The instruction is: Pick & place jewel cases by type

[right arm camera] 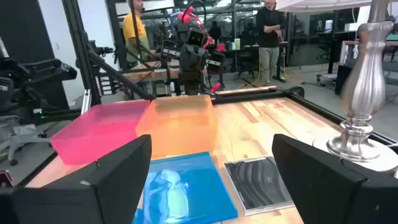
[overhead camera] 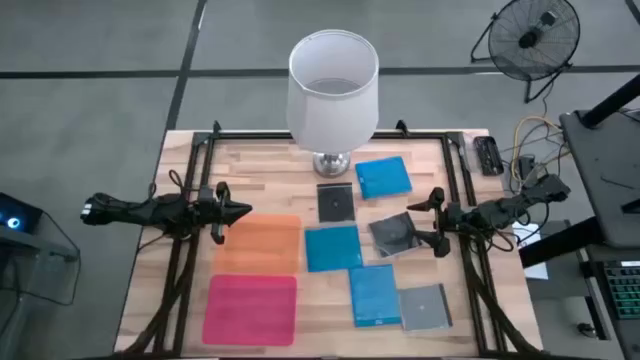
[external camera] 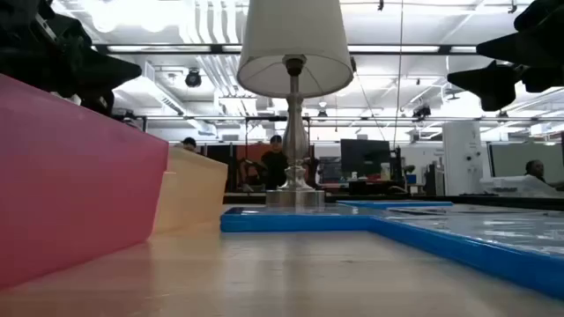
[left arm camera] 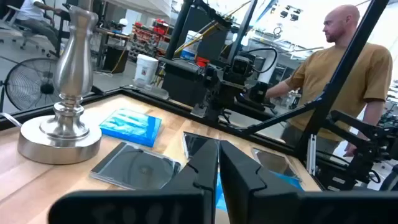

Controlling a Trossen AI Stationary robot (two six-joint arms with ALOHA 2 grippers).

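Note:
Several jewel cases lie flat on the wooden table (overhead camera: 270, 165). Three are blue (overhead camera: 383, 178) (overhead camera: 332, 248) (overhead camera: 375, 295). A dark one (overhead camera: 335, 202) lies by the lamp foot, a dark tilted one (overhead camera: 397, 235) right of centre, and a grey one (overhead camera: 425, 307) at the near right. My right gripper (overhead camera: 436, 222) hovers open just right of the tilted dark case, fingers pointing toward the table's left. In its wrist view a blue case (right arm camera: 183, 190) and a dark case (right arm camera: 258, 180) lie ahead. My left gripper (overhead camera: 245, 210) is shut above the orange bin's far edge, holding nothing.
A white-shaded lamp (overhead camera: 333, 90) stands at the far centre on a metal foot (left arm camera: 59, 134). An orange bin (overhead camera: 258, 243) and a pink bin (overhead camera: 250, 308) sit at the near left. A black frame (overhead camera: 455, 150) runs round the table. People stand beyond it.

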